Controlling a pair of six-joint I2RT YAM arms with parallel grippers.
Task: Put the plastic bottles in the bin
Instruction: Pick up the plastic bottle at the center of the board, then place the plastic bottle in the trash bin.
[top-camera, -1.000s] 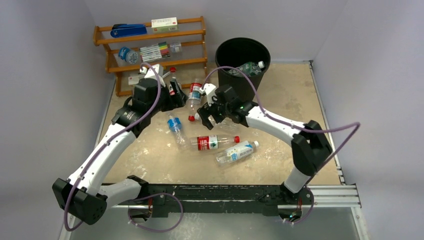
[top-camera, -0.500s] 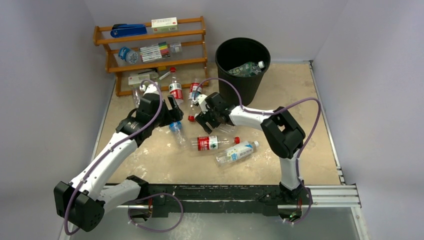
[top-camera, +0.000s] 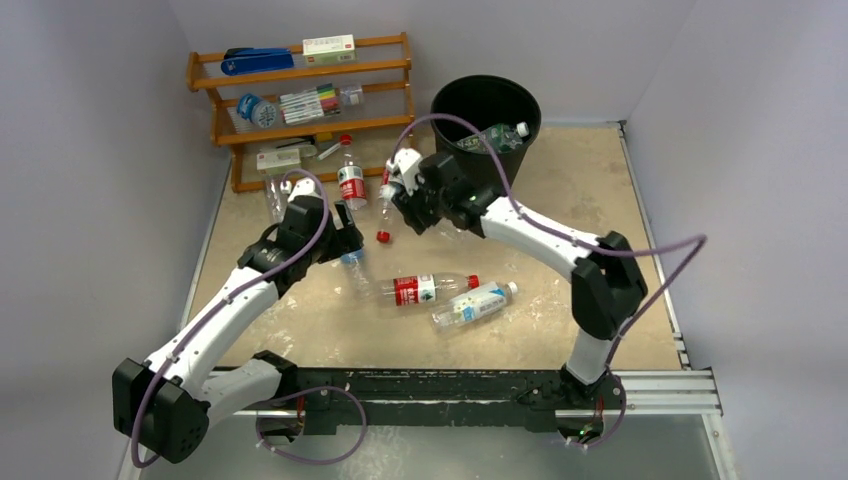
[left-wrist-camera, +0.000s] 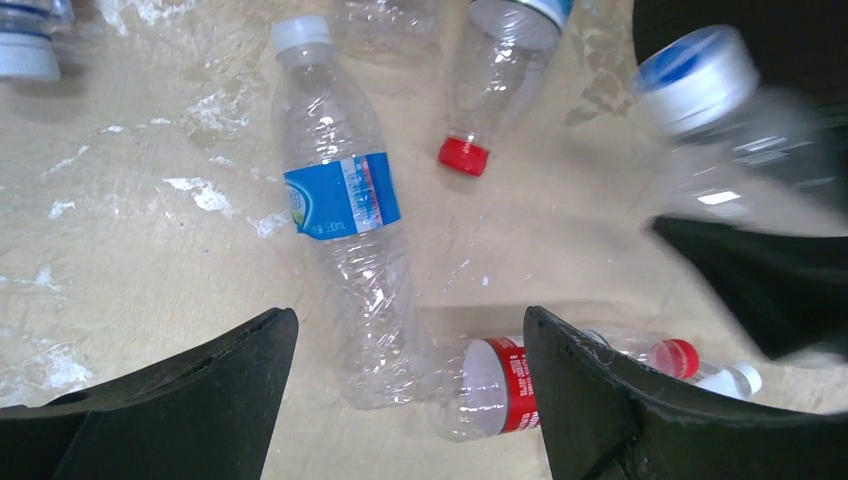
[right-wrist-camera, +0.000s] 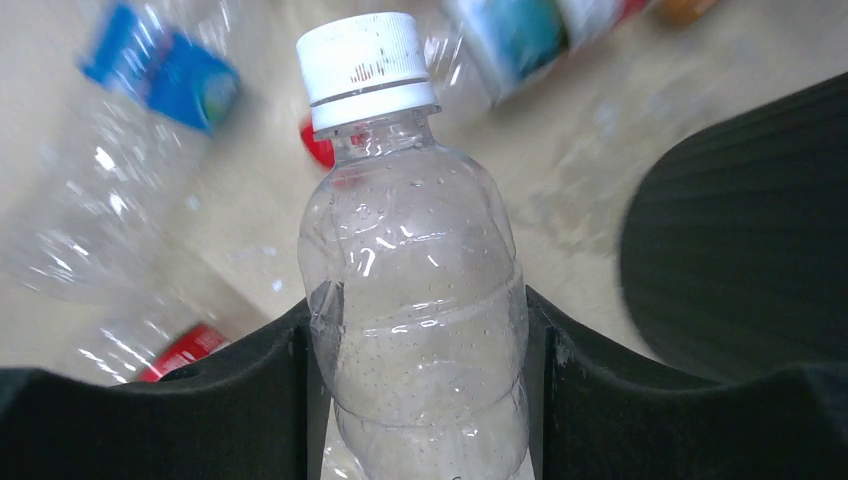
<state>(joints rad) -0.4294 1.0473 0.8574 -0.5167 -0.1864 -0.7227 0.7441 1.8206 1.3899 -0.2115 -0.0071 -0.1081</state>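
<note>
1. Plastic bottles (top-camera: 425, 288) lie scattered across the centre of the counter (top-camera: 600, 200); one rests inside the bin (top-camera: 470, 105), upper centre.
2. Right gripper (right-wrist-camera: 420, 345): jaws clenched on a clear white-capped bottle (right-wrist-camera: 410, 260), apparently for carrying to the bin.
3. Left gripper (left-wrist-camera: 405, 340): jaws released, poised over a blue-labelled bottle (left-wrist-camera: 340, 195), judged the next pick.
4. Surface: worn beige, scuffed white, enclosed by pale walls, with a wooden rack (top-camera: 300, 72) at upper left.

No lettering is legible. The blue-labelled bottle (left-wrist-camera: 340, 195) carries fine white print too small to read. The red-labelled bottle (top-camera: 415, 289), lying in front of the bin (top-camera: 508, 160), shows only blurred white marks.
</note>
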